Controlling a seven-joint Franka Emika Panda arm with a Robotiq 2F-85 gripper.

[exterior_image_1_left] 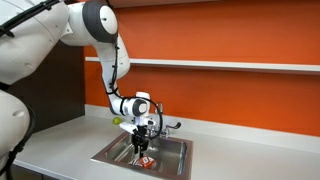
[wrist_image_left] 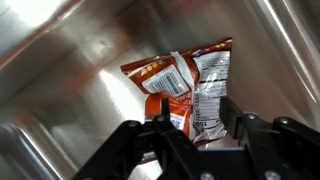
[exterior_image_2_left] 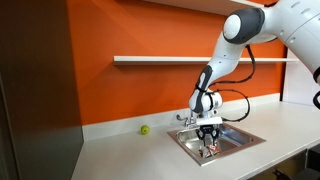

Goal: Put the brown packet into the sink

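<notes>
— Where is the brown packet [wrist_image_left: 185,85] seen?

— It is seen inside the sink [wrist_image_left: 70,70], low against the steel of the basin. In both exterior views it is found directly under the gripper [exterior_image_1_left: 141,150], which is lowered into the basin in front of the faucet [exterior_image_2_left: 188,119].

— Is the packet clamped?

— That cannot be told. In the wrist view the packet's near end is flanked by the two fingers [wrist_image_left: 160,122], with the jaws held partly apart. Whether it is pressed between them or merely lies there is not made clear.

— What else is noted?

— A small yellow-green ball [exterior_image_2_left: 144,129] is seen on the counter [exterior_image_2_left: 120,150], well apart from the sink, below an orange wall
</notes>
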